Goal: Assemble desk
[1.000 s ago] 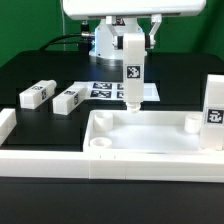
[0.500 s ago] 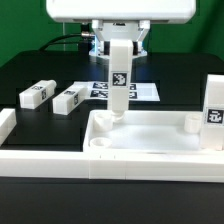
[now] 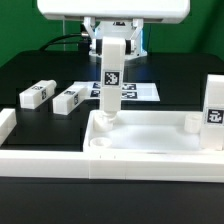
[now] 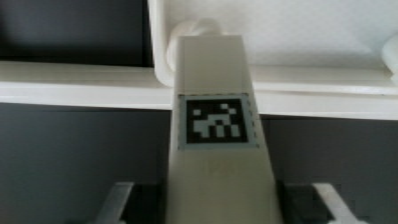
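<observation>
Jaws pinch the upper end of one leg block (image 3: pixel 111 80), keeping it upright so its foot hangs just over the back corner socket (image 3: pixel 103 124) of the tabletop (image 3: pixel 150 160), on the exterior view's left. Another leg (image 3: pixel 213 112) stands at the right corner. Two spare legs (image 3: pixel 36 94) (image 3: pixel 70 99) lie on the worktop (image 3: pixel 30 60).

A black table (image 3: pixel 45 62) spreads under everything, dark and matte. Toward its back lies the marker board (image 3: pixel 146 91), a thin flat white sheet printed with black-and-white square tags, only partly in sight. Along the near edge runs a long white border rail (image 3: pixel 40 163), turning up into a raised corner at the exterior view's left.
</observation>
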{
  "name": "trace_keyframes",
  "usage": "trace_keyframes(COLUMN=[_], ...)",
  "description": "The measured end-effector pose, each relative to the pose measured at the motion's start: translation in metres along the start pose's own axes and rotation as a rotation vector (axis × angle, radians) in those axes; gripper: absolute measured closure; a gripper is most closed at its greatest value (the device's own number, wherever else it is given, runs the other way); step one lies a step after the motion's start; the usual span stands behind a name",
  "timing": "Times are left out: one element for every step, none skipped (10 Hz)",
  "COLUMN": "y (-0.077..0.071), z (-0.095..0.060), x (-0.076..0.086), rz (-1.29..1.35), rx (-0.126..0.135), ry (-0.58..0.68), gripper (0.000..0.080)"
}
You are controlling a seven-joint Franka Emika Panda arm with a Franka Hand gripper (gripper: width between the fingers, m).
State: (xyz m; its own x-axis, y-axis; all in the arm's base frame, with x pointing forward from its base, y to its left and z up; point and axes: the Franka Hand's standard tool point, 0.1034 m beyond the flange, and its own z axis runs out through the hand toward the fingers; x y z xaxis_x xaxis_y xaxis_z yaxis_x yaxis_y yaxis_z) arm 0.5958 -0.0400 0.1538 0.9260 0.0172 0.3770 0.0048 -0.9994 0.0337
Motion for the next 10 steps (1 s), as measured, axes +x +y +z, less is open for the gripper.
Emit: trace_keyframes(y=[0.005,0.013,0.012,0.01,0.01,0.01,0.01,0.01,0.011,0.015], z=[0.002,0.007,0.013,0.013,0.014,0.015,0.015,0.015,0.017,0.022], x=[0.002,0.006,0.013,0.02,0.018,0.018,0.018,0.017,0.016,0.014], rz=[-0.005,0.011,0.043,0.046,0.046,0.046,0.046,0.046,0.048,0.058], rx=[-0.009,-0.02,-0.001,0.003,0.003,0.002,0.003,0.002,0.001,-0.002], ry=[0.015,0.041,0.007,0.01,0.006,0.005,0.005,0.004,0.003,-0.003], gripper=[0.0509,0.0509,0.0509,0.0509,0.0509,0.0509,0.0509,0.0509,0.0509,0.0509])
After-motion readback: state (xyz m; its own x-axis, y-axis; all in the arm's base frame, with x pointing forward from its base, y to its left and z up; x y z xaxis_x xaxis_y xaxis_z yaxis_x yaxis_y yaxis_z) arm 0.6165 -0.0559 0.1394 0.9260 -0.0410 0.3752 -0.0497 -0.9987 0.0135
